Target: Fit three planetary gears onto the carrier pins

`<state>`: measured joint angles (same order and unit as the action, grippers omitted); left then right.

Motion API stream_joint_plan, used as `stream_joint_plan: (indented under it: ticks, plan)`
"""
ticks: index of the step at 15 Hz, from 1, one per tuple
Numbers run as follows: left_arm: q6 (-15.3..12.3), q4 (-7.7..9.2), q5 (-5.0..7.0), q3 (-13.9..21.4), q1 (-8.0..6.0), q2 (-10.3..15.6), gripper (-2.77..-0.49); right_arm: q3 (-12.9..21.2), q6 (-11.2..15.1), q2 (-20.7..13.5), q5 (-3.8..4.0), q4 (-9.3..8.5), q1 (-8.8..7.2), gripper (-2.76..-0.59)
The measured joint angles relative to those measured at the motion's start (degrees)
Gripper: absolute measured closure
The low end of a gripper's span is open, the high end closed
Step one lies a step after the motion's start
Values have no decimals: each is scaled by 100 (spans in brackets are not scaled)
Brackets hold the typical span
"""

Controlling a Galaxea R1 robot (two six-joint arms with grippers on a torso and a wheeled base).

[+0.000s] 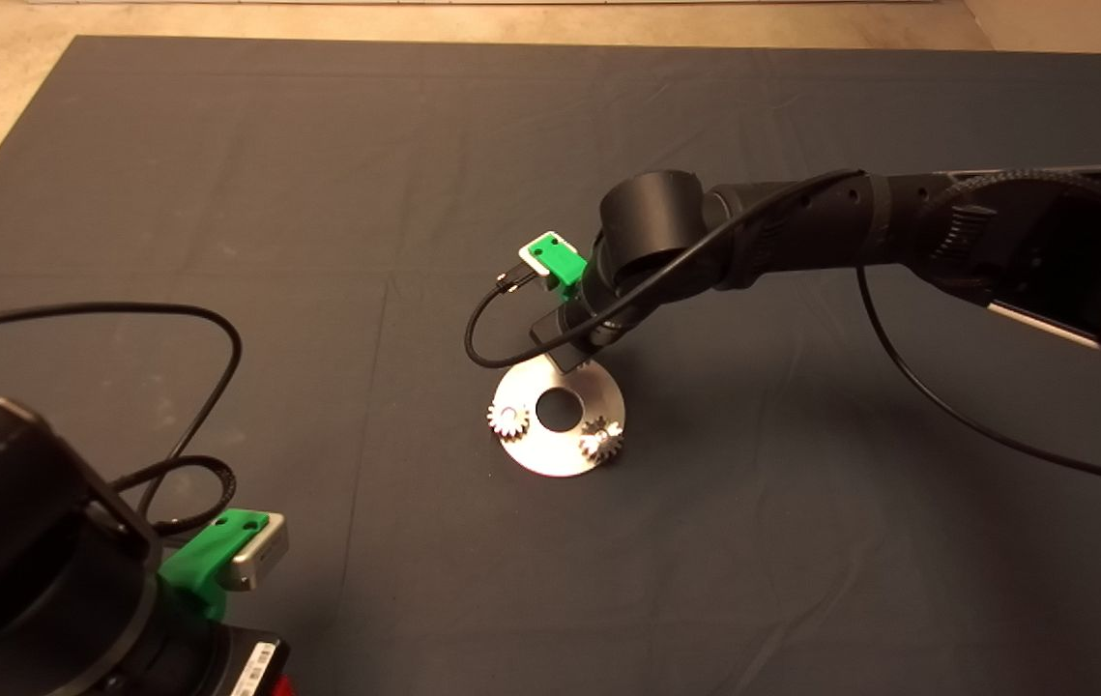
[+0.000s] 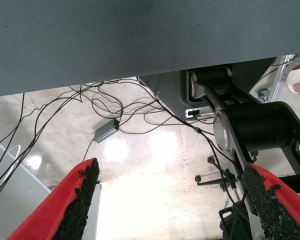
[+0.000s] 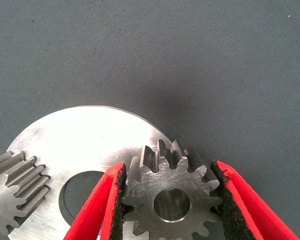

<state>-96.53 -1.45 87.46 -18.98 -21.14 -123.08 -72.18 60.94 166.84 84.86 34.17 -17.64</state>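
currently my right gripper [image 3: 167,200] is pinching the third gear [image 3: 170,192] between its pads, one pad on each flank of the teeth, with the bore facing the wrist camera and the gear lying flat. the gear hangs over the rim of the disc [image 3: 90,135], on the side away from the two gears already seated. in the head view the right gripper [image 1: 569,353] sits at the far edge of the disc [image 1: 550,454], with one seated gear [image 1: 507,420] on the left part of the disc and the other [image 1: 601,440] on the right part nearer me.

i cannot see the third pin: the held gear and the gripper body cover it in both views. i also cannot tell whether the bore is already over the pin or beside it. my judgement is that the next move turns on bore-to-pin alignment; the gear axis reads vertical, so only a straight descent with a small lateral correction should be needed.

my left gripper [image 2: 170,200] is parked at the near left corner of the counter, fingers spread, holding nothing.
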Motion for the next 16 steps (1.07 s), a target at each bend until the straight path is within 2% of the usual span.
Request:
stream_joint_plan:
  ticks: [7,9,11,16]
  plan:
    - [-2,5,0,0,0,-66,-204,2,6,-4,-18,0,0,-110]
    - [-2,7,0,0,0,-90,-204,0,68,-2,-22,0,0,-110]
    - [-2,9,0,0,0,-90,-204,0,251,0,-22,0,0,-110]
    - [-2,11,0,0,0,-90,-204,0,262,-2,-33,0,0,-110]
